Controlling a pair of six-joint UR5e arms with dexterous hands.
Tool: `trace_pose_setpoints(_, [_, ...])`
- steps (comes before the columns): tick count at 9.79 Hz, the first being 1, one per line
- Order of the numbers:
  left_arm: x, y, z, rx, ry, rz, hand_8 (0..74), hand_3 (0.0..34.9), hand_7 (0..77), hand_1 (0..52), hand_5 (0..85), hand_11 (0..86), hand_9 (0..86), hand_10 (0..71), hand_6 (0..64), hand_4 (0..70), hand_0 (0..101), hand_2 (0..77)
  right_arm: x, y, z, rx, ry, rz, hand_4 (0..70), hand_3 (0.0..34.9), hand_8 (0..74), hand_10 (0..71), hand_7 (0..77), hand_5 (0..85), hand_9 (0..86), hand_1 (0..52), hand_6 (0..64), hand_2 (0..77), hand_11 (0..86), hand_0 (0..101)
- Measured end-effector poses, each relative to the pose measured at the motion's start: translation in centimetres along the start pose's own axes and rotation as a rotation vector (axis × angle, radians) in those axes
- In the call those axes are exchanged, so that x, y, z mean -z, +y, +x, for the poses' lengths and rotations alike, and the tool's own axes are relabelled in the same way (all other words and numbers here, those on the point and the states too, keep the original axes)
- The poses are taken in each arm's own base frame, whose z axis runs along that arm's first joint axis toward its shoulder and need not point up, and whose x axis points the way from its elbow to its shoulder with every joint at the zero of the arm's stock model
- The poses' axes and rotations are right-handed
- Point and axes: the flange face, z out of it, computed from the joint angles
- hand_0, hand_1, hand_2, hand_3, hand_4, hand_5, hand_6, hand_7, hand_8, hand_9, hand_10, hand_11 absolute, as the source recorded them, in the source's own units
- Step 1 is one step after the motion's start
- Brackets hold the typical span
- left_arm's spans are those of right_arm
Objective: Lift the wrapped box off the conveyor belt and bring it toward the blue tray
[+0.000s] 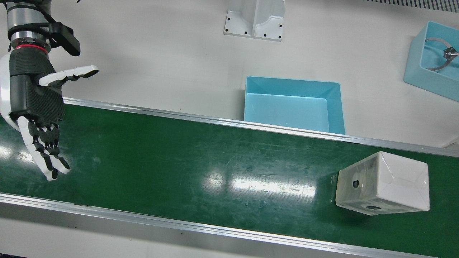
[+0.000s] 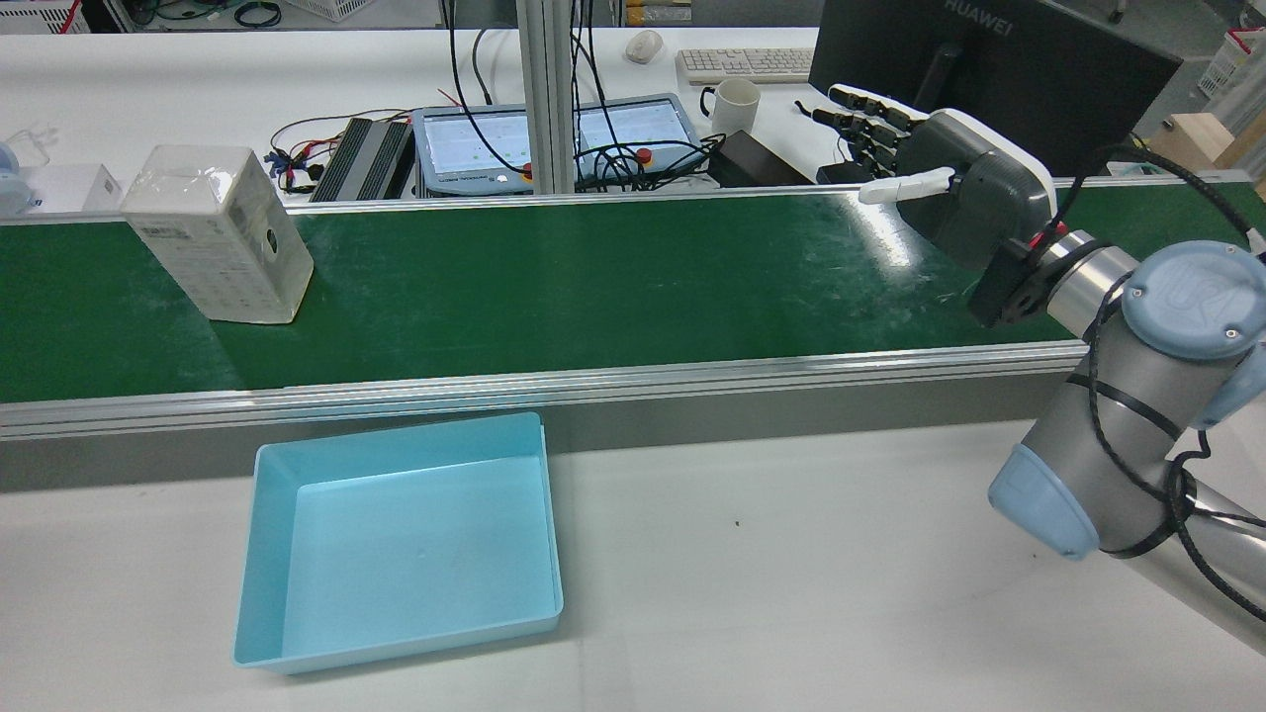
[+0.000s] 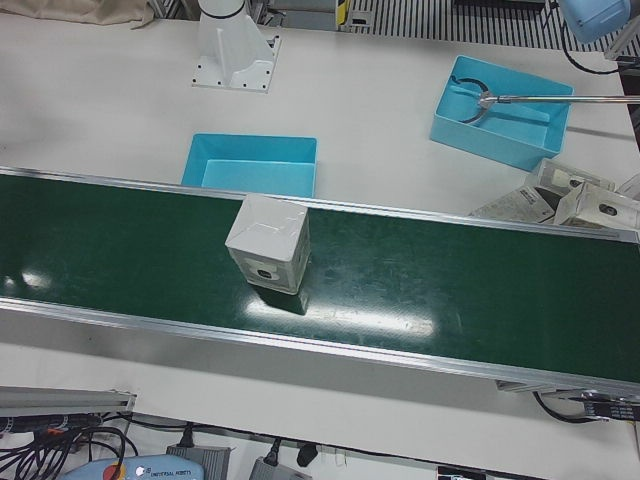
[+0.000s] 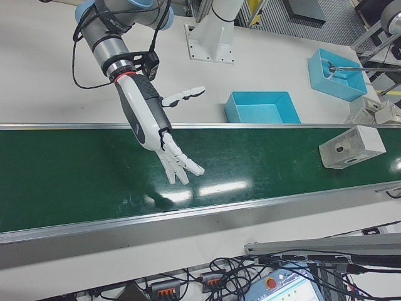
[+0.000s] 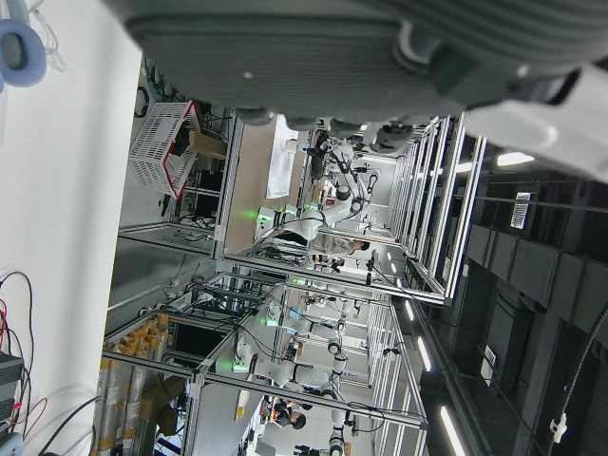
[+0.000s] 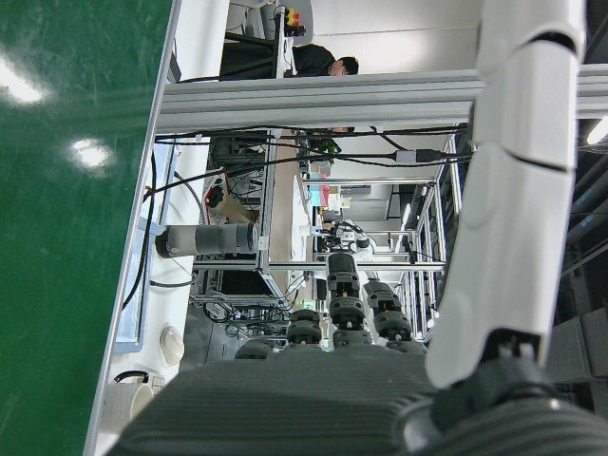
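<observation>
The wrapped box [image 1: 383, 183] stands on the green conveyor belt [image 1: 200, 172], toward the side of the robot's left arm, tilted a little askew to the belt's edges. Its white top is covered in clear film, and a dark round hole shows on one side face. The blue tray [image 1: 294, 105] sits on the white tabletop [image 1: 161, 57] just beside the belt's near rail, a little way along from the box and apart from it.

The right robot hand [image 1: 37, 114] hangs over the other end of the belt, well apart from the box, its fingers [image 1: 46, 157] spread and released, holding nothing. A second blue bin [image 1: 432, 57] lies farther off on the tabletop. The left robot hand [image 5: 380, 57] shows only in its own camera as a close grey underside; it is released.
</observation>
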Motion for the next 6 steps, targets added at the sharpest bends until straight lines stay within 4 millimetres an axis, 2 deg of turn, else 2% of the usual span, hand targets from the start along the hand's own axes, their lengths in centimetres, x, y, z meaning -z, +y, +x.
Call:
trace_pose_setpoints(5, [0.0, 0.0, 0.0, 0.0, 0.0, 0.0, 0.5, 0.0, 0.5, 0.0, 1.1, 0.5, 0.0, 0.5, 0.5, 0.0, 0, 0.5, 0.04, 0.13, -0.05, -0.002, -0.002, -0.003, 5.4, 0.0, 5.5, 0.0, 14.2, 9.3, 4.9, 10.9, 4.4, 7.6, 1.1, 46])
trace_pose_setpoints(6, [0.0, 0.0, 0.0, 0.0, 0.0, 0.0, 0.5, 0.0, 0.5, 0.0, 1.1, 0.5, 0.0, 0.0, 0.5, 0.0, 0, 0.5, 0.14, 0.09, -0.18, -0.003, -0.003, -0.002, 5.4, 0.0, 5.5, 0.0, 14.2, 9.3, 4.9, 10.9, 4.4, 4.9, 1.1, 46])
